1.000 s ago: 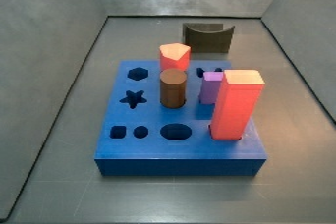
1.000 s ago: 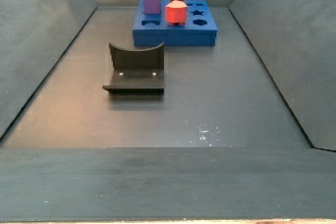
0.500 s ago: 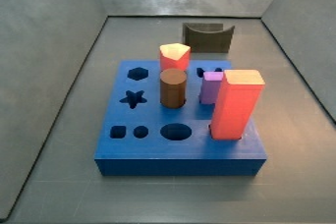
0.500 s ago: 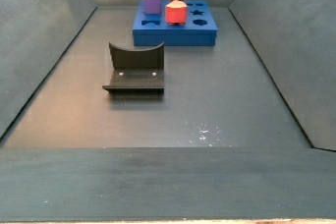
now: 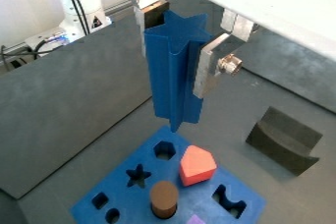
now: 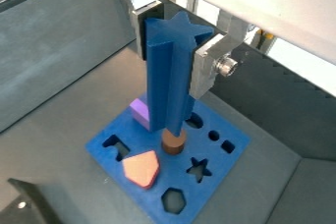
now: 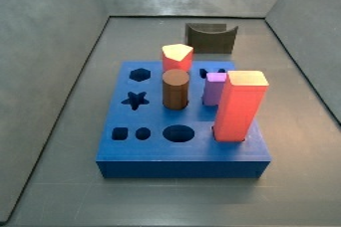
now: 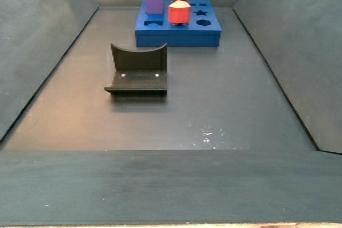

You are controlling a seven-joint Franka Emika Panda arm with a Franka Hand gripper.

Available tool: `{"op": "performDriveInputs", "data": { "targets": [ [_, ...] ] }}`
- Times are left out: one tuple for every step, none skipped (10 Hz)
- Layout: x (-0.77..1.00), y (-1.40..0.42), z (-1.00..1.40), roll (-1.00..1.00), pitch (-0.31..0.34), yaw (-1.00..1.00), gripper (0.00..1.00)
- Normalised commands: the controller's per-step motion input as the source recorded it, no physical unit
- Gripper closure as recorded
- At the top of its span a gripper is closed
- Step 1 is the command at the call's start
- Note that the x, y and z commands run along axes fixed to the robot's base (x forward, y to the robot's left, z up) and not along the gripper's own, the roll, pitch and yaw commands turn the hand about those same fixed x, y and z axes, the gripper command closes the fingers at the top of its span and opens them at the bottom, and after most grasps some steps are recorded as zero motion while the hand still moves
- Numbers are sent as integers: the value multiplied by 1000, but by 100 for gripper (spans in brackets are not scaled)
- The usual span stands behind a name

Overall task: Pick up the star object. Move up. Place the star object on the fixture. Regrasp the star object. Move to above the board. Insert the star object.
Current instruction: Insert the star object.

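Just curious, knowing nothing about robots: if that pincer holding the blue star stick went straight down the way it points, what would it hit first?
Probably the board. The pincer grips the star object upright above it, lower end near the brown peg; depth is unclear, so which spot is uncertain.

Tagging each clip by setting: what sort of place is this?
Probably a lab test cell: grey walled enclosure, blue board with pegs, the fixture. The gripper, above the board, holds the star object.
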Motion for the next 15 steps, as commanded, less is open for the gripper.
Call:
{"op": "performDriveInputs", "data": {
  "targets": [
    [0, 0, 0, 0, 4, 0, 100],
    [0, 0, 0, 0, 13, 0, 100],
    [-17, 0, 0, 0, 0, 0, 100],
    [-23, 0, -20, 0, 0, 0, 100],
    [-117, 0, -94, 99, 0, -97, 100],
    [0, 0, -6, 9, 0, 11, 100],
    [-369, 0, -517, -33, -59, 151, 100],
    [-500, -103, -774, -83, -63, 180, 100],
    [-351, -89, -729, -176, -13, 234, 100],
    [-311, -169, -691, -206, 0, 149, 100],
    [-326, -169, -651, -227, 0, 123, 100],
    [-311, -154, -557, -277, 0, 123, 100],
    [-426, 0, -337, -283, -151, 183, 100],
    [-294, 0, -77, -81, -67, 49, 100],
    [-257, -20, -83, 0, -36, 0, 100]
  ]
}}
